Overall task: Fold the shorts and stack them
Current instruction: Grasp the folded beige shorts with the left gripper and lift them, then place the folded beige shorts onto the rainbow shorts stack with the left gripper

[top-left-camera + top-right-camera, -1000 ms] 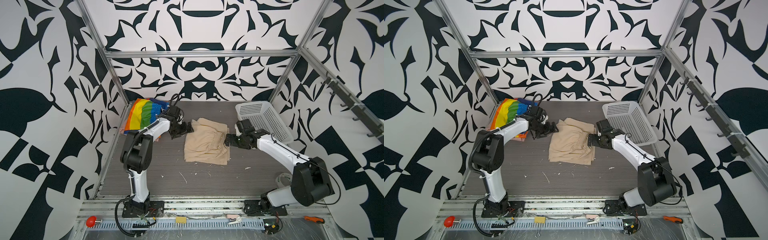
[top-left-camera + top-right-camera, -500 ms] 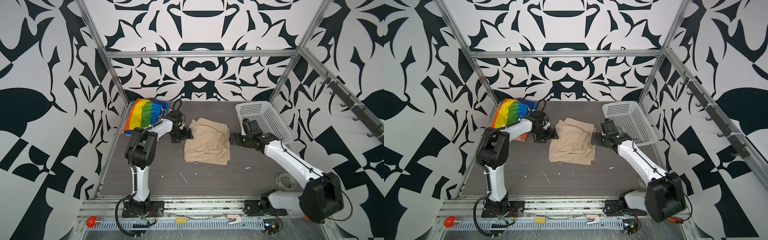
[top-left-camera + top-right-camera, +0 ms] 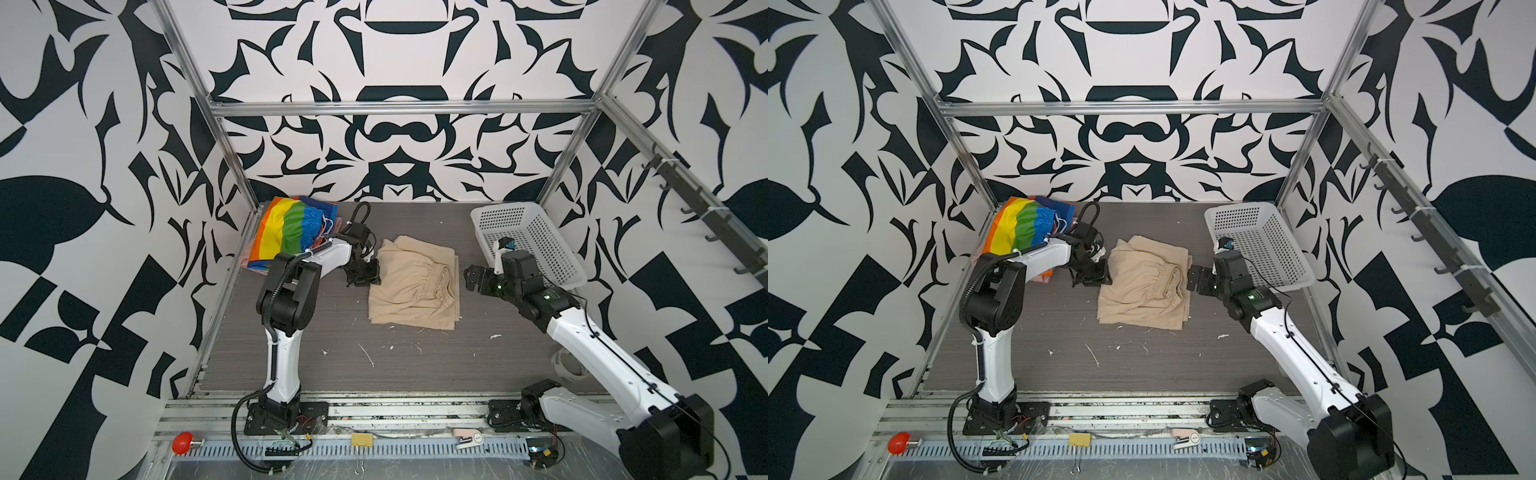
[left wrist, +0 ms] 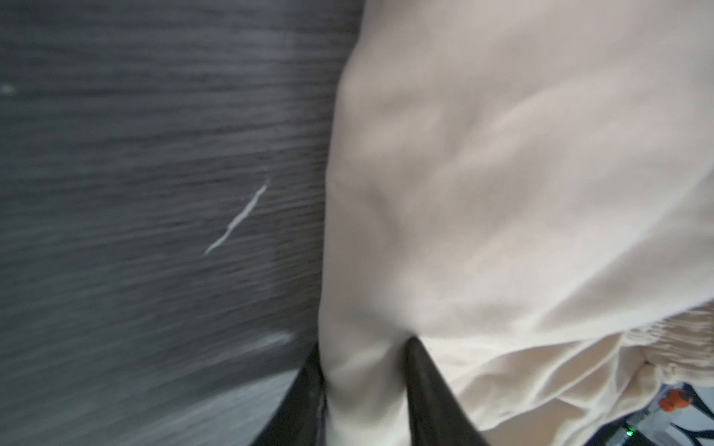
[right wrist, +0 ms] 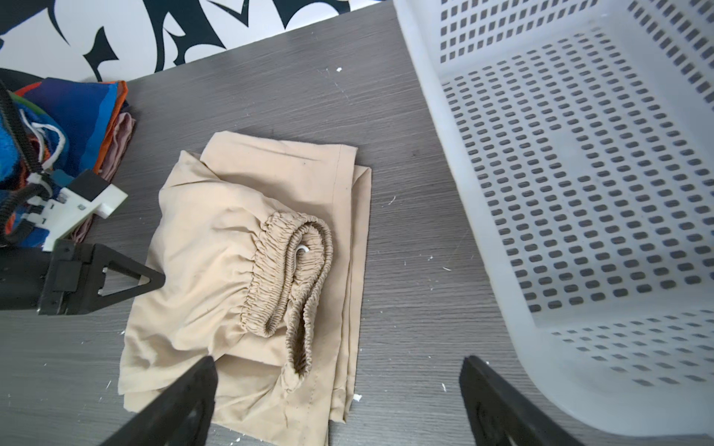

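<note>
Centrally, the beige shorts [image 3: 411, 291] lie folded on the grey table [image 3: 374, 365], directly between the two grippers. Their gathered elastic waistband [image 5: 293, 270] curls on top of the fold, on the side nearer the right gripper.

Left gripper [image 4: 363, 359]: jaws drawn close together, pinching the near edge of the beige shorts. In the left wrist view the cloth fills the narrow gap between the two black fingers [image 4: 425, 386]. In both top views the fingertips meet the cloth at table level.

Right gripper [image 5: 339, 361]: jaws spread wide, holding nothing. It hangs just beside the opposite edge of the beige shorts, apart from the cloth, with its fingers pointing toward the waistband.

Rainbow-striped shorts [image 3: 291, 226]: behind the left gripper, in the far corner of the table, white drawstring showing. They rest on the salmon-pink shorts [image 5: 121, 135], of which only an edge is visible.

White perforated basket [image 3: 503, 206]: just beside the right gripper, on the side away from the beige shorts.
</note>
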You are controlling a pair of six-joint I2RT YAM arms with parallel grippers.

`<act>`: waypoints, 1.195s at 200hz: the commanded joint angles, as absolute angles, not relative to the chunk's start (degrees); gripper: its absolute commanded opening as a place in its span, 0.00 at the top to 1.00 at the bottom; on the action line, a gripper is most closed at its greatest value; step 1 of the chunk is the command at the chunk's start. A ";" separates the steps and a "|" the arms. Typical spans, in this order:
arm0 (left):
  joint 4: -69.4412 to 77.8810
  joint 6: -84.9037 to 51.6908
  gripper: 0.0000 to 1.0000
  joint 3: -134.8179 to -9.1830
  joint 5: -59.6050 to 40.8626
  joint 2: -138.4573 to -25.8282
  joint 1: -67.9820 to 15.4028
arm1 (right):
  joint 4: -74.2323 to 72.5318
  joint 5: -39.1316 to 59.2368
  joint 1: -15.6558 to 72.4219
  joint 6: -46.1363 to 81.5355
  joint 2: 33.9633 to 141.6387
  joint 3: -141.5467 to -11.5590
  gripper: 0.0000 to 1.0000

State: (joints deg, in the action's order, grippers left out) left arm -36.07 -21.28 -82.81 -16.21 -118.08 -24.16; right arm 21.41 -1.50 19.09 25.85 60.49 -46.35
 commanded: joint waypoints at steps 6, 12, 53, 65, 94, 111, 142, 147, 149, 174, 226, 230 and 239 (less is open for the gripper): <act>-38.78 -19.95 0.85 -82.79 -14.72 -119.14 -24.40 | 18.81 2.25 18.95 25.38 62.03 -46.58 0.00; -38.85 -19.82 0.87 -82.78 -14.75 -118.99 -24.43 | 18.64 2.77 18.85 25.49 62.66 -46.73 0.00; -45.04 -17.56 1.00 -88.46 -12.08 -116.66 -24.43 | 15.86 6.30 18.90 27.22 65.82 -47.51 0.00; -48.59 -16.21 1.00 -91.94 -10.34 -116.54 -24.31 | 15.28 7.26 18.90 27.42 67.10 -48.09 0.00; -60.02 -11.81 1.00 -103.19 -2.02 -118.15 -24.32 | 14.33 8.71 18.98 27.95 70.38 -49.78 0.00; -66.63 -9.41 1.00 -110.30 6.86 -119.53 -24.31 | 14.01 9.60 19.49 28.43 72.63 -51.45 0.00; -75.78 -4.93 1.00 -121.76 26.10 -121.27 -24.26 | 11.95 8.89 22.24 28.52 76.59 -54.90 0.00; -75.95 -3.91 1.00 -122.96 28.87 -121.21 -24.34 | 11.68 8.60 22.96 28.46 77.27 -55.59 0.00; -75.90 -3.50 1.00 -123.24 29.98 -121.20 -24.28 | 11.56 8.50 23.27 28.41 77.57 -55.91 0.00; -73.75 2.06 1.00 -126.03 39.15 -120.85 -24.29 | 10.13 8.08 26.55 28.26 82.21 -59.88 0.00; -72.15 6.94 1.00 -130.21 47.19 -122.42 -23.09 | 8.08 7.85 33.51 28.27 90.39 -65.90 0.00; -72.06 7.01 1.00 -130.66 47.40 -122.43 -23.10 | 7.78 7.96 33.72 28.45 90.88 -66.04 0.00; -71.85 7.21 1.00 -131.61 48.06 -122.30 -23.05 | 7.11 8.41 34.33 28.80 91.68 -66.17 0.00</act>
